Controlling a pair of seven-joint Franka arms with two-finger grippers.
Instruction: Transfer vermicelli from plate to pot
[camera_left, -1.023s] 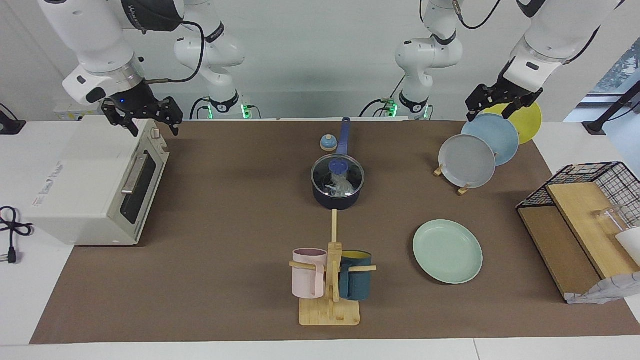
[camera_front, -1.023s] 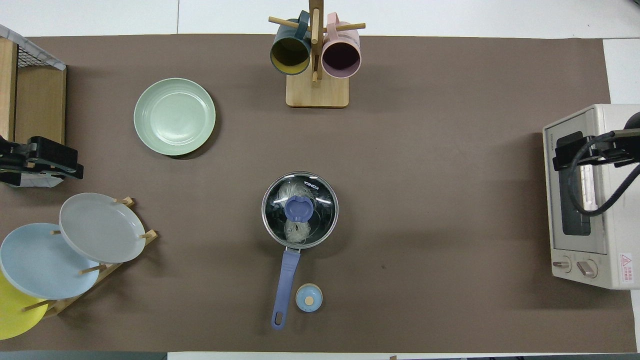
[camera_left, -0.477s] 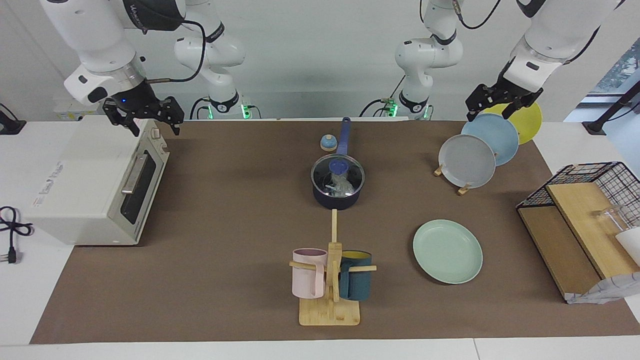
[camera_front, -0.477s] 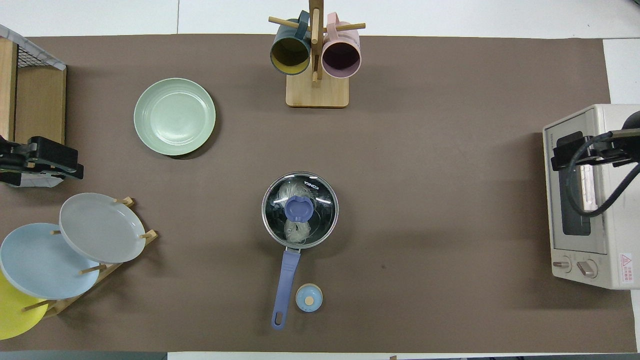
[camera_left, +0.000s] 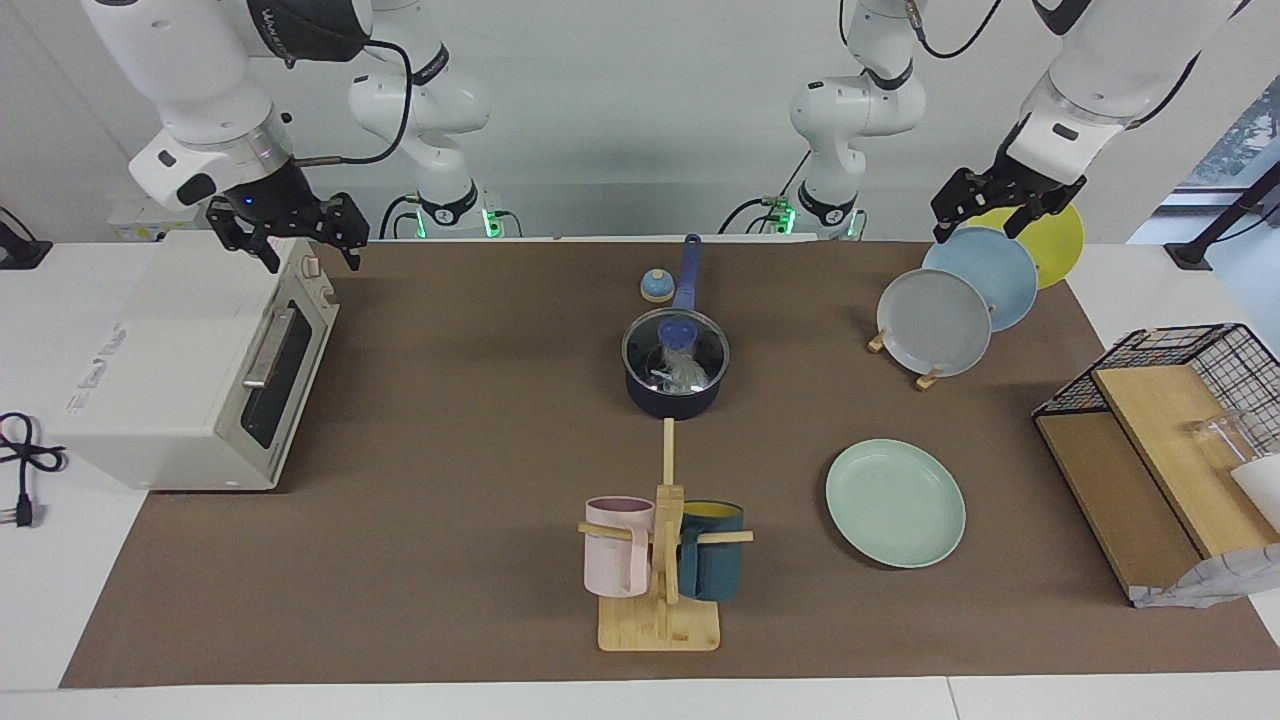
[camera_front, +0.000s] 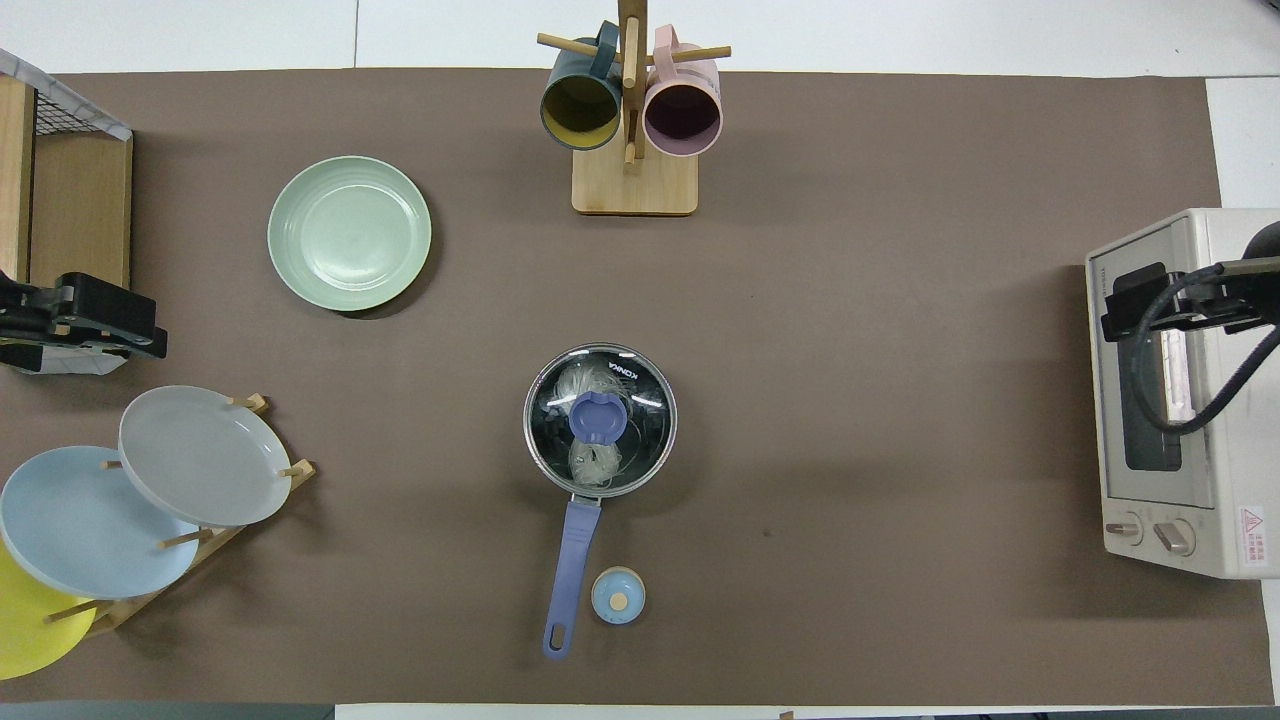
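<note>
Since a second ago neither gripper has really moved, the right one staying over the toaster oven (camera_left: 190, 370); its fingers are spread apart and hold nothing. The left gripper (camera_left: 985, 208) waits over the plate rack (camera_left: 960, 290), fingers spread too. The vermicelli (camera_left: 681, 371) sits inside the pot (camera_left: 676, 392), under the glass lid (camera_front: 600, 420). From the pot, the bare plate (camera_left: 895, 503) lies farther from the robots, toward the left arm's end.
</note>
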